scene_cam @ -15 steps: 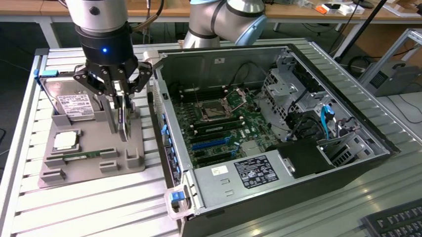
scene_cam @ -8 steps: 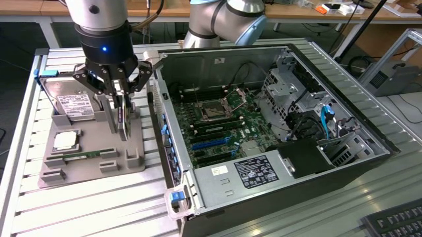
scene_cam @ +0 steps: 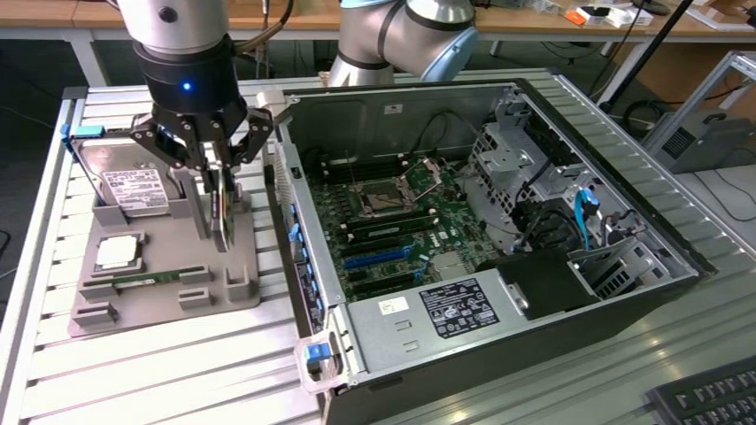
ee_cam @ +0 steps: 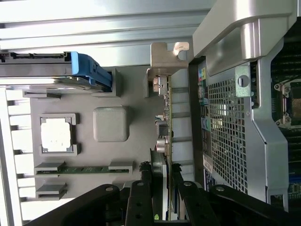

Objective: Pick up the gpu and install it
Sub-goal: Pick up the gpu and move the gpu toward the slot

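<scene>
The gpu (scene_cam: 225, 239) stands on edge, clamped between the end effector's (scene_cam: 218, 212) fingers (ee_cam: 140, 197) at the grey tray (scene_cam: 165, 305) on the counter (scene_cam: 177, 372). In the exterior view, the hard drive (scene_cam: 133, 188) lies at nine o'clock and the open computer case (scene_cam: 390, 102) at three o'clock.

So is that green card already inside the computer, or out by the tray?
Out. The gpu stands on edge at the grey tray, outside the open computer case, with the gripper closed on its sides.
</scene>
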